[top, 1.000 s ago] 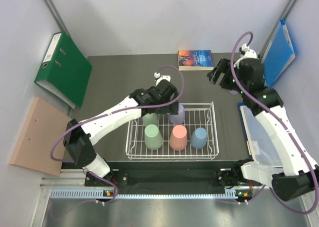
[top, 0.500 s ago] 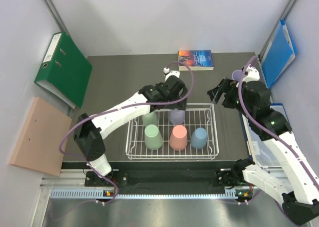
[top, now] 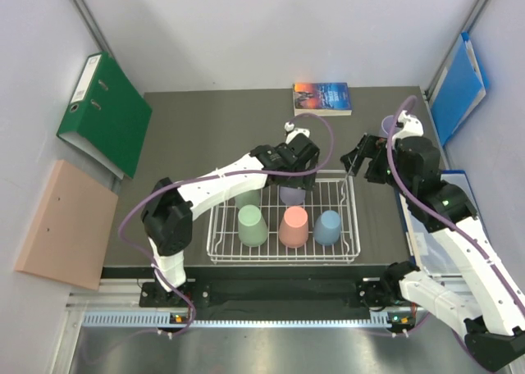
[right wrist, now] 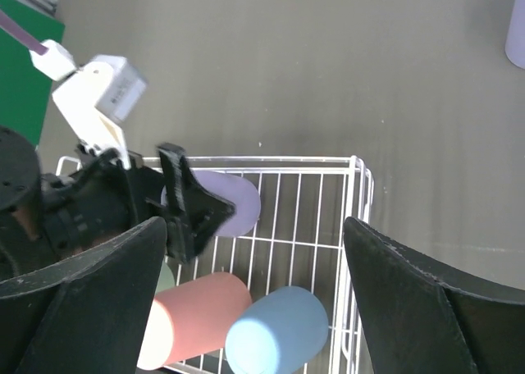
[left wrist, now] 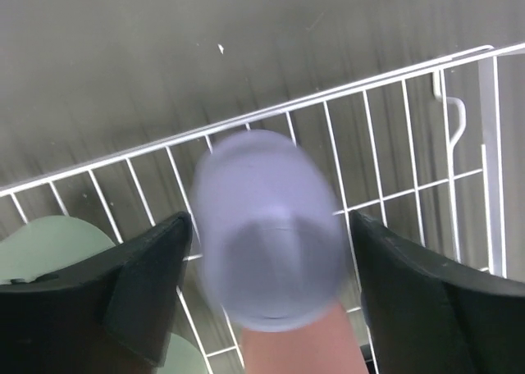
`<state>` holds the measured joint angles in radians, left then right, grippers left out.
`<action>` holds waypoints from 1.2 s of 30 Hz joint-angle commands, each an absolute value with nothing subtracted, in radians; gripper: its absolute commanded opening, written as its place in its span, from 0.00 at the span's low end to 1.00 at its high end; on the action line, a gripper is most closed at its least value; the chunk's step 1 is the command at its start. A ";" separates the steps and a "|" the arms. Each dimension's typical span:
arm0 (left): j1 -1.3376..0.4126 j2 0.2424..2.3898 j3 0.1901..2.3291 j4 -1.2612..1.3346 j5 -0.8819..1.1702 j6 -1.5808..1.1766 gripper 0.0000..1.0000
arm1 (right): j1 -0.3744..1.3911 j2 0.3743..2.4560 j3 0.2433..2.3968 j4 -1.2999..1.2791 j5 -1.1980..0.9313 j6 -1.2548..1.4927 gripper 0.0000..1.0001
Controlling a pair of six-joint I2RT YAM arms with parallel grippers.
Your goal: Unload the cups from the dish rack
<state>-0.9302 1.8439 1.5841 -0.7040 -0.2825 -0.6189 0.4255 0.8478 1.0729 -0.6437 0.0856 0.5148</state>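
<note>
1. Dark grey desk (top: pixel 189 136) carries the white dish rack (top: pixel 283 259) near its front edge.
2. Five cups sit in it, seemingly bottom-up; the lavender cup (left wrist: pixel 264 218) in the back row is my target.
3. My left claw (left wrist: pixel 271 230) is spread wide with a finger either side of that cup and no grip yet, placed to pinch its tapered wall.
4. My right claw (top: pixel 358 156) hangs wide and empty by the rack's far right corner, clear of the left arm.
5. Beyond it, a second lavender cup (top: pixel 387 126) stands on the desk, already unloaded.

Legible text: none. Cover of the glossy paperback book (top: pixel 322 98) at the far edge and the white spine label of the green lever-arch binder (top: pixel 104 111) beside the far left corner: too small to read.
</note>
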 commanded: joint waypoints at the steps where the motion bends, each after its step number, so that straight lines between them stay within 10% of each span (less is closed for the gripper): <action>1: -0.931 1.827 1.620 -0.680 -0.310 -0.627 0.73 | 0.439 0.836 1.066 -0.635 0.091 0.491 0.88; 7: -0.931 1.821 1.629 -0.707 -0.339 -0.617 0.01 | 0.439 0.845 1.066 -0.614 0.077 0.488 0.88; 22: -0.862 1.531 1.619 -0.500 -0.030 -0.699 0.00 | 0.437 0.798 1.069 -0.497 0.128 0.548 0.72; 36: -0.623 1.350 1.098 0.477 0.491 -1.241 0.00 | 0.439 0.770 1.019 -0.301 -0.192 0.636 0.75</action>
